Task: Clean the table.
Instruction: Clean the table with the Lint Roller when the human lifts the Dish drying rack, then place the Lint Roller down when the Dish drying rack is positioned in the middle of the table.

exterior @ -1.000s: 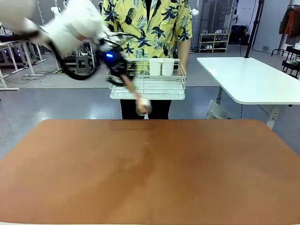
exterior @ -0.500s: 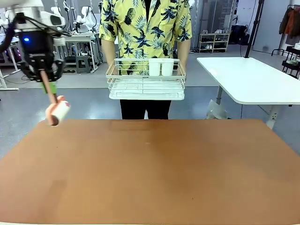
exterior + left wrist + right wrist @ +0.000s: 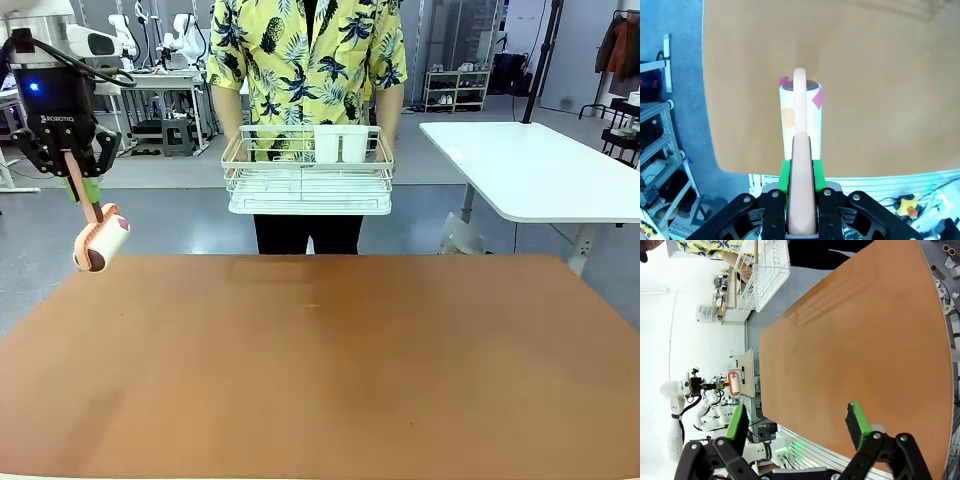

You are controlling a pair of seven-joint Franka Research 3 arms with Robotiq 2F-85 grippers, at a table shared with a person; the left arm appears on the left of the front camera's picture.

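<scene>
The left gripper (image 3: 82, 188) is clamped on the pinkish handle of a lint roller (image 3: 100, 238). The handle's upper end is buried between the green pads (image 3: 785, 172). The roller's head hangs over the left side of the table (image 3: 320, 370), not touching it.

The right gripper (image 3: 796, 422) is spread wide above the table, holding nothing.

Beyond the far edge, a person (image 3: 310, 50) holds a white wire rack (image 3: 310, 180). Its contents are hard to make out.

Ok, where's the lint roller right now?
Front view, far left: the lint roller hangs from the left gripper, over the left side of the table.
</scene>
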